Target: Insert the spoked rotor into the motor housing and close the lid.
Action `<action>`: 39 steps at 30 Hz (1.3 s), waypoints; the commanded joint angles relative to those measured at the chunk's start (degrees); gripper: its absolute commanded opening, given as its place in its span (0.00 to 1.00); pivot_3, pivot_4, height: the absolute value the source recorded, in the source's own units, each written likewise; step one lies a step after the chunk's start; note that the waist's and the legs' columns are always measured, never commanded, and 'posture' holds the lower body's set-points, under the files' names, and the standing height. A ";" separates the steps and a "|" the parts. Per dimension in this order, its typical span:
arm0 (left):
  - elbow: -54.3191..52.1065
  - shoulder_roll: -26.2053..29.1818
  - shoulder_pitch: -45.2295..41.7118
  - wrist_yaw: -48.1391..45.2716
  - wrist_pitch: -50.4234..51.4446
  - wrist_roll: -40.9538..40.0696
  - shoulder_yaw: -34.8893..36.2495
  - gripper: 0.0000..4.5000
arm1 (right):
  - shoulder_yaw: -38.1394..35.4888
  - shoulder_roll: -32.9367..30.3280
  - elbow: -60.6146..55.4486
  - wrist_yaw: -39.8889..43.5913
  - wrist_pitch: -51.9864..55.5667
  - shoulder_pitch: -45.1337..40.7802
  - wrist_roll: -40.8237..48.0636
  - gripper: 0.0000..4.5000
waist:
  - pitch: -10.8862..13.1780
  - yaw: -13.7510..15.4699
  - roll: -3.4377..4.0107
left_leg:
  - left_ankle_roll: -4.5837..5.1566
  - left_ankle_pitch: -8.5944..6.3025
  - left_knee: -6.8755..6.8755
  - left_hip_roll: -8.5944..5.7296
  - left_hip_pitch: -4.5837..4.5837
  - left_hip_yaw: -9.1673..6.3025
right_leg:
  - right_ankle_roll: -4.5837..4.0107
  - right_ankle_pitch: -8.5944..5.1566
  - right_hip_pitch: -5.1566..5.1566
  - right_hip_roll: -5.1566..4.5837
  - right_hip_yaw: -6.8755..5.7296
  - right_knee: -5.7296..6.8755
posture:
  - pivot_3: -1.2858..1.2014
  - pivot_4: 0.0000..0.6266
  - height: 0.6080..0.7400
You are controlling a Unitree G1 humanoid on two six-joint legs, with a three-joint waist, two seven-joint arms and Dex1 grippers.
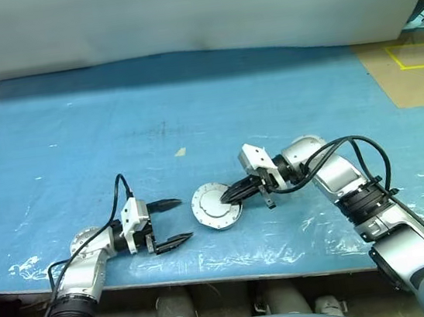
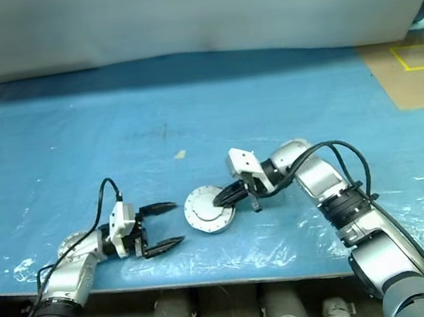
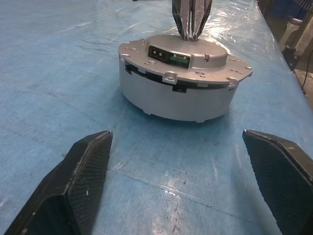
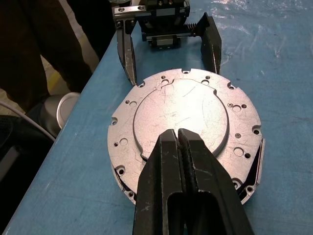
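Between both hands, lid (image 1: 216, 206) down.

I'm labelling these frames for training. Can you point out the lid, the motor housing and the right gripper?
lid (image 4: 183, 110): right wrist view, middle of its raised flat top.
motor housing (image 3: 171, 98): left wrist view, its curved side wall.
right gripper (image 1: 225, 197): left eye view, closed fingertips over the lid.

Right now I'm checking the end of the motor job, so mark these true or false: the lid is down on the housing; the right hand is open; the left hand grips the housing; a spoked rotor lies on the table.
1. The lid is down on the motor housing. True.
2. The right hand is open. False: shut, tips on the lid.
3. The left hand grips the housing. False: open, apart from it.
4. A spoked rotor lies on the table. False: none there.
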 commanded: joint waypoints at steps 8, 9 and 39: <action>-0.45 0.36 -0.63 0.23 -0.64 -0.56 0.85 1.00 | -0.55 0.02 2.60 -0.72 -0.43 1.61 -0.31 0.01 | -0.05 0.01 0.00 | -0.01 -0.01 -0.01 -0.02 0.29 0.00 | 0.00 0.00 0.27 -0.01 0.03 0.00 | 0.52 0.24 1.00; -0.27 0.30 -0.77 0.23 -0.69 -0.54 0.84 1.00 | -1.96 0.69 2.55 -1.35 0.39 1.17 1.01 0.01 | -0.05 0.00 0.00 | -0.01 -0.01 -0.01 -0.01 0.29 0.00 | 0.00 0.00 0.27 -0.01 0.03 0.00 | 0.52 0.24 1.00; 5.12 -0.55 -2.18 -1.40 -4.48 -0.17 0.66 1.00 | -14.13 -0.82 1.13 -11.50 3.70 1.79 6.21 0.01 | -0.04 0.08 0.01 | -0.01 0.00 -0.04 -0.03 -0.09 0.01 | 0.00 0.00 -0.08 -0.01 0.00 -0.04 | 0.52 0.24 1.00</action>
